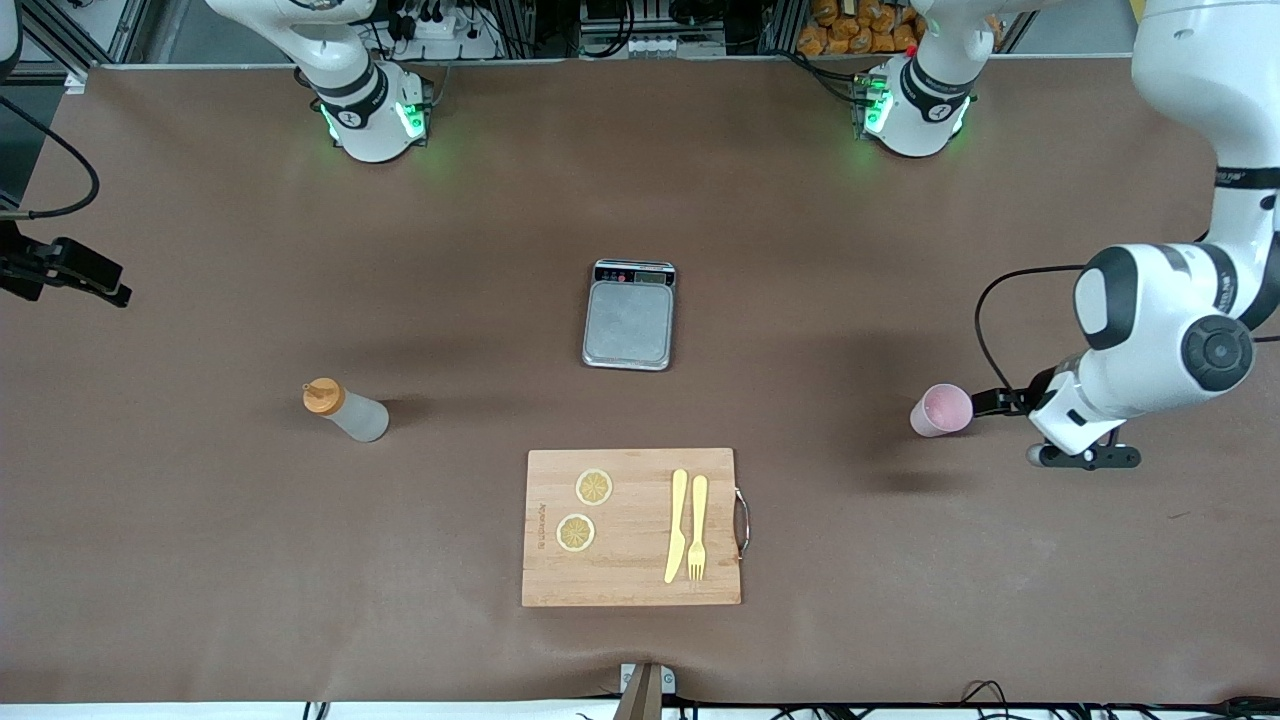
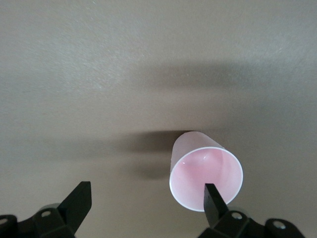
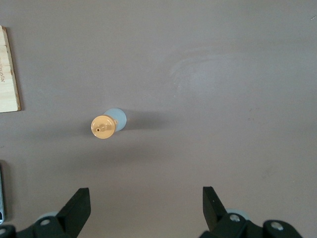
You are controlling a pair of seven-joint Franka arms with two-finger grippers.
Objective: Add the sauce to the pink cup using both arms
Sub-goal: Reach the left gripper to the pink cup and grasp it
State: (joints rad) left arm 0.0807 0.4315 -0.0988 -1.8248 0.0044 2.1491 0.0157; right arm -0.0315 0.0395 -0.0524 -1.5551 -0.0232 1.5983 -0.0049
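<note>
The pink cup (image 1: 941, 410) stands upright toward the left arm's end of the table. My left gripper (image 1: 985, 402) is low beside it and open. In the left wrist view the left gripper (image 2: 147, 187) is empty, and one finger (image 2: 212, 198) overlaps the rim of the cup (image 2: 205, 171), which is not between the fingers. The sauce bottle (image 1: 346, 411) with an orange cap stands upright toward the right arm's end. My right gripper (image 1: 115, 290) is raised at that end. In the right wrist view the right gripper (image 3: 144, 191) is open and empty, with the bottle (image 3: 105, 125) below.
A grey scale (image 1: 628, 320) sits mid-table. Nearer the front camera lies a wooden cutting board (image 1: 640, 470) with two lemon slices (image 1: 594, 487), a yellow knife (image 1: 678, 525) and a yellow fork (image 1: 697, 528). The board's edge shows in the right wrist view (image 3: 9, 69).
</note>
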